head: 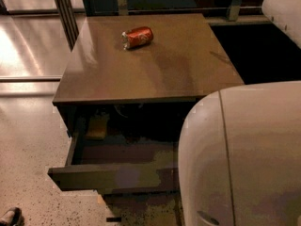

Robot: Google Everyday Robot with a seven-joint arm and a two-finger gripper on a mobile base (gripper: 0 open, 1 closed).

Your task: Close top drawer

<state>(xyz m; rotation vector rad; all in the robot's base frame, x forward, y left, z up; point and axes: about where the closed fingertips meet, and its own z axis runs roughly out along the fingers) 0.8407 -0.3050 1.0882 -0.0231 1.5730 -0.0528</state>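
Camera view, top drawer (113, 175) standing open under brown tabletop (155, 74), tan object (98, 127) in its back left corner, red can (138, 36) lying on tabletop, white arm (244, 159) covering drawer's right end, hand out of sight, state cannot be told

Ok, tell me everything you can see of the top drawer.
The top drawer is pulled well out of the brown-topped cabinet. It is wide and shallow, dark grey-brown, with a flat handleless front panel. A yellowish object lies at its back left corner. Its right part is hidden behind the white arm casing. The gripper is not in view.
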